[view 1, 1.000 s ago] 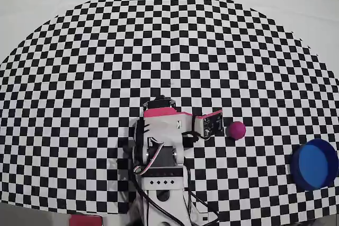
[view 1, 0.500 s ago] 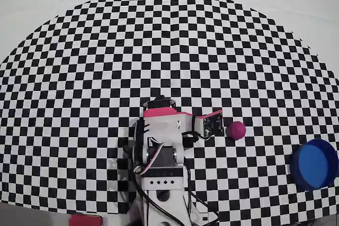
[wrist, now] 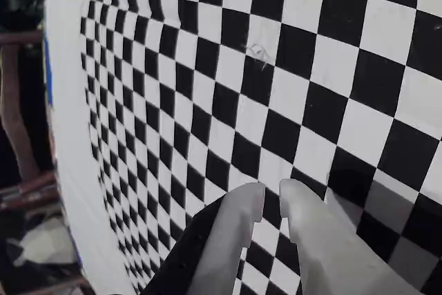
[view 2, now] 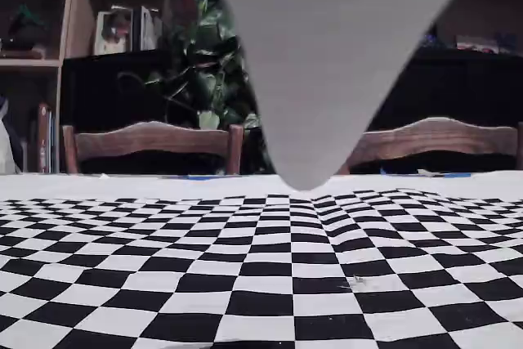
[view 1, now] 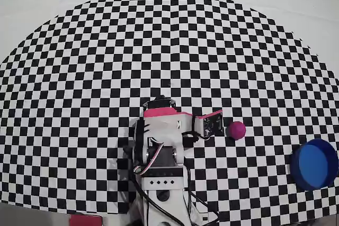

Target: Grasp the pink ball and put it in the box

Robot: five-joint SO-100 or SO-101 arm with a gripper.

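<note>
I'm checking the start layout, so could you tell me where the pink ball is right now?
In the overhead view, the pink ball rests on the checkered mat right of centre, just right of the arm's pink-edged panel and up-left of the box.

One pink ball (view 1: 235, 129), one blue box (view 1: 315, 164), one robot arm (view 1: 165, 146), and apparently two wooden chairs (view 2: 151, 142) behind the table.

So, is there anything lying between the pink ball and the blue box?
No. In the overhead view, only bare checkered cloth lies between the pink ball and the box.
</note>
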